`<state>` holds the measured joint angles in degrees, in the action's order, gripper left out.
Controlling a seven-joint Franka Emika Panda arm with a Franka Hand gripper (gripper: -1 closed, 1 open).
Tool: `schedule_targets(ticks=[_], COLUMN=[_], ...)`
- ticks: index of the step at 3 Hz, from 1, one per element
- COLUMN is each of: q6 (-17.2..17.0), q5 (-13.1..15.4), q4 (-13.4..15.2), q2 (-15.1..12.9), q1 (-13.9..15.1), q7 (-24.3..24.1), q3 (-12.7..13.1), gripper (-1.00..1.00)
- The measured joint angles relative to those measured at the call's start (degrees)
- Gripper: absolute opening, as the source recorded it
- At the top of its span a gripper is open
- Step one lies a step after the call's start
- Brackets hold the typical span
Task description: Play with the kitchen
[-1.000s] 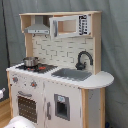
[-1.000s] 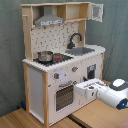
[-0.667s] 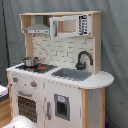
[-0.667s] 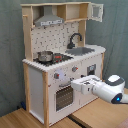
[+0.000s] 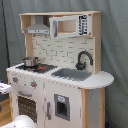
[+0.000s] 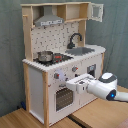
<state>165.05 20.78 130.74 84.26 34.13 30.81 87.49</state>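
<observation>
The kitchen (image 5: 60,75) (image 6: 55,60) is a tall toy of white panels and light wood, seen in both exterior views. A small metal pot (image 5: 30,61) (image 6: 45,56) stands on its stovetop. The black faucet (image 5: 83,59) (image 6: 75,39) arches over the grey sink (image 5: 72,74) (image 6: 83,51). In the second exterior view my white arm (image 6: 104,88) reaches in from the right. There the gripper (image 6: 70,85) sits in front of the kitchen, just above the oven door (image 6: 62,98) and below the knobs. A rounded white part of the arm (image 5: 19,122) shows at the first exterior view's bottom left.
The hood (image 5: 39,29) (image 6: 48,20) and upper shelf top the kitchen. An upper cabinet door (image 6: 97,11) hangs open at the second exterior view's right. Grey curtain lies behind, and a wooden floor (image 6: 30,119) spreads below.
In the second exterior view the arm has moved left, bringing the gripper a little farther across in front of the kitchen, to above the oven door.
</observation>
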Motion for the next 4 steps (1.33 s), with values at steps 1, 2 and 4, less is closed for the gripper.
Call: schedule_targets(ticks=[1,2,4], q6=[2.10,6.69,10.38], q5=[0.00,-0.04,-0.13], q4=[-3.90,-4.50,-9.94], q2=[0.02,0.02,0.03], q1=[3.71,7.62,16.11], q7=[1.91,1.59,-0.47], q3=[0.07,0.29,1.26], gripper=[1.00,1.00,1.00])
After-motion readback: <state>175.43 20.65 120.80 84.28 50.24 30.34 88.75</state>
